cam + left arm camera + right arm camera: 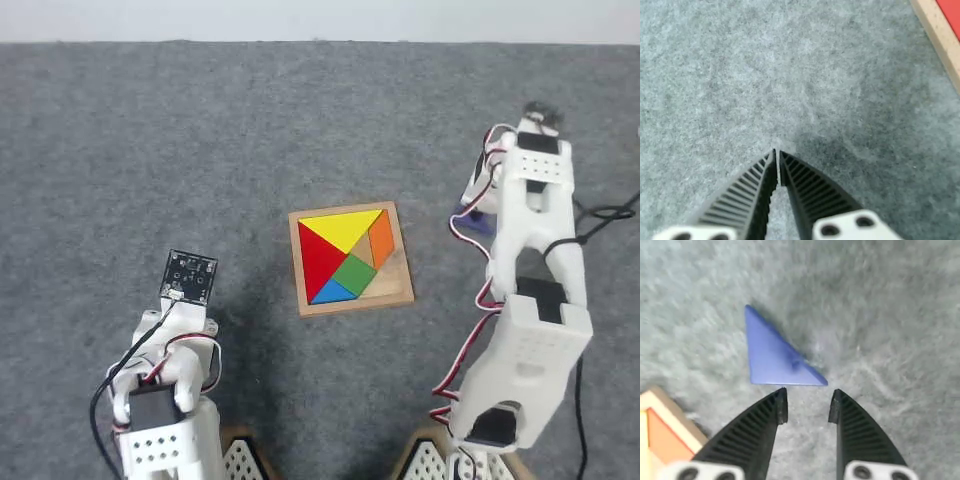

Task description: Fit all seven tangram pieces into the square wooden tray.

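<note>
The square wooden tray (394, 296) lies mid-table, holding yellow (343, 228), red (318, 260), green (354, 273), orange (381, 240) and light-blue (333, 292) pieces; bare wood shows at its lower right corner. A purple-blue triangle (772, 353) lies flat on the grey carpet right of the tray, partly under the right arm as a sliver (478, 222) in the high view. My right gripper (808, 402) hovers open just short of that triangle, nothing between its fingers. My left gripper (777, 156) is shut and empty over bare carpet at the lower left, with the tray's edge (939, 41) off to one side.
Grey carpet covers the whole table. The left arm's body (165, 400) sits at the near left, the right arm (530, 300) stretches along the right side. The tray corner (670, 412) shows close to the right gripper.
</note>
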`<state>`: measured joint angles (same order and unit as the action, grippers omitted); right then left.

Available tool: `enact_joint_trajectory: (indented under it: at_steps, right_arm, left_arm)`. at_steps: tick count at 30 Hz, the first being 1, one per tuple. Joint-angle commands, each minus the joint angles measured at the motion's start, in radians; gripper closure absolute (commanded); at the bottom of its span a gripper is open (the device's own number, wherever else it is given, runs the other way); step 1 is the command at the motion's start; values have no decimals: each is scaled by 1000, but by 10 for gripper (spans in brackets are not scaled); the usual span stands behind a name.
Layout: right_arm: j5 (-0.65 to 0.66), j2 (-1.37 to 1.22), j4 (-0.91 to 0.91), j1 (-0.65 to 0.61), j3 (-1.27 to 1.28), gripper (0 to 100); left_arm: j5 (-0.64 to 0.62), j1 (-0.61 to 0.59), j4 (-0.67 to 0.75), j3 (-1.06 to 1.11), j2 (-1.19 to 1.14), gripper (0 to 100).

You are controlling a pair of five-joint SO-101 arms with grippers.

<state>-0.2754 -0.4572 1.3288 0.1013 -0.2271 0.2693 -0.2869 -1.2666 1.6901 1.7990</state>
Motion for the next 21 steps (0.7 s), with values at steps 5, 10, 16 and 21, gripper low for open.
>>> enact_joint_trajectory:
  at_steps: [5,10,16,21]
  right_arm:
    - [-87,-12,-74,-74,-132,851]
    - [-203,-82,-196,-73,-135,851]
    - [-272,-156,-252,-79,-135,850]
    - [-186,-197,-160,-116,-133,850]
  left_arm:
    - [14,-8,-5,-7,20,988]
    - [14,-8,-5,-7,20,988]
    - [14,-8,-5,-7,20,988]
    - [14,-8,-5,-7,20,988]
